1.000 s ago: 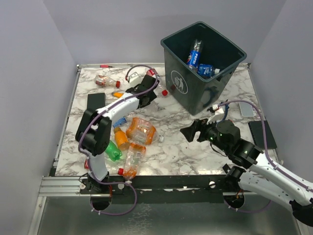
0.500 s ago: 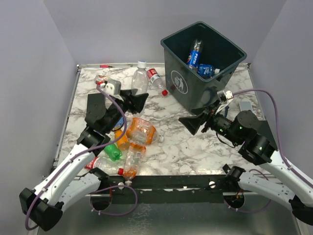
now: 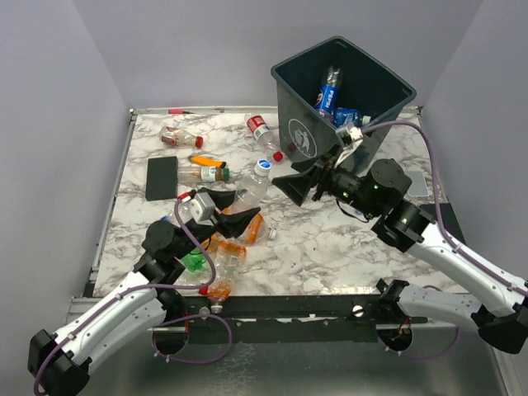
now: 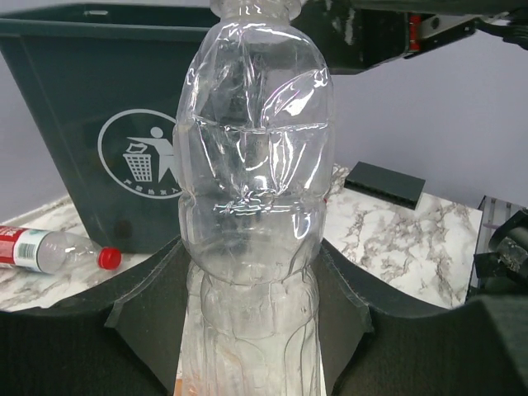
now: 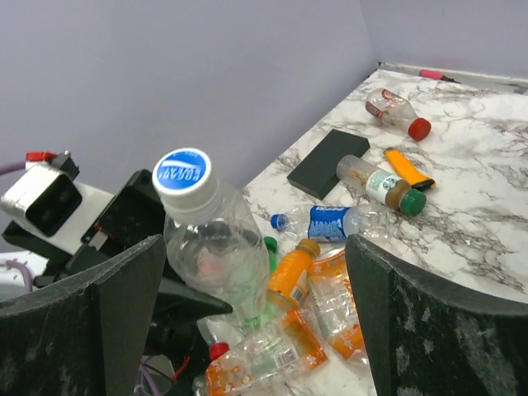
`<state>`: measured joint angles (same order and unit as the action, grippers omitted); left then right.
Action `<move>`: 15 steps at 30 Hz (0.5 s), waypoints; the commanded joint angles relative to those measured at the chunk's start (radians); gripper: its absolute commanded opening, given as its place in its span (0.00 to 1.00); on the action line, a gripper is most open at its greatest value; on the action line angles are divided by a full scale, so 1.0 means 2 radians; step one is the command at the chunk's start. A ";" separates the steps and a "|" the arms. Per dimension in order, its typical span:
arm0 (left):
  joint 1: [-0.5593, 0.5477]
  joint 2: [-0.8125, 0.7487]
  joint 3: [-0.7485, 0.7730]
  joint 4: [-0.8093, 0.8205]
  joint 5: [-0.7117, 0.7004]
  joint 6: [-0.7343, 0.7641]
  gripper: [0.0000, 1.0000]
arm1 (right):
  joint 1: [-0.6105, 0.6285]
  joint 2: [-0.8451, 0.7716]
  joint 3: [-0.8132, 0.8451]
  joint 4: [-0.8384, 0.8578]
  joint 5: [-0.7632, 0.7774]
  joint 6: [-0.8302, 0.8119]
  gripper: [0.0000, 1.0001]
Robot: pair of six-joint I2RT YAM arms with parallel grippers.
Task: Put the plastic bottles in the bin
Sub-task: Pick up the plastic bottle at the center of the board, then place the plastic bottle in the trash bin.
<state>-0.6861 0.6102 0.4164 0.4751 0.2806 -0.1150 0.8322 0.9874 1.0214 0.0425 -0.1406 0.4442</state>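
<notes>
My left gripper [image 3: 231, 208] [image 4: 252, 305] is shut on the lower body of a clear plastic bottle [image 3: 254, 183] [image 4: 252, 190] with a blue and white cap [image 5: 183, 175], holding it tilted up above the table. My right gripper [image 3: 299, 186] [image 5: 254, 247] is open just right of that cap, facing it, with nothing gripped. The dark green bin [image 3: 307, 111] [image 4: 91, 99] stands at the back right, with blue-labelled bottles [image 3: 328, 92] inside. Several more bottles lie on the marble, orange ones [image 3: 241, 229] [image 5: 330, 322] and a green one [image 3: 194, 261] below the held bottle.
A red-labelled bottle [image 3: 262, 132] [image 4: 41, 247] lies left of the bin. Further left are a flat black pad [image 3: 162, 177] [image 5: 330, 163], a green-capped bottle [image 3: 211, 174], an orange lighter [image 3: 202, 161] and a crushed bottle [image 3: 177, 136]. Another black pad [image 3: 450, 224] sits at the right edge.
My left arm has pulled back from the far side of the table with the clear bottle in its grip. My right gripper has moved left towards the bottle's cap.
</notes>
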 commanded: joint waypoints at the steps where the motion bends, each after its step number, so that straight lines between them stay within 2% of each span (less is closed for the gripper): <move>1: -0.017 -0.019 -0.026 0.061 -0.042 0.015 0.40 | 0.003 0.031 0.036 0.042 -0.018 0.020 0.93; 15: -0.030 -0.017 -0.033 0.070 -0.070 0.013 0.36 | 0.003 0.099 0.080 0.043 -0.077 0.034 0.86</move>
<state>-0.7418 0.5781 0.3611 0.5823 0.1699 -0.1020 0.8322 1.1584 1.1454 0.1253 -0.2241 0.5072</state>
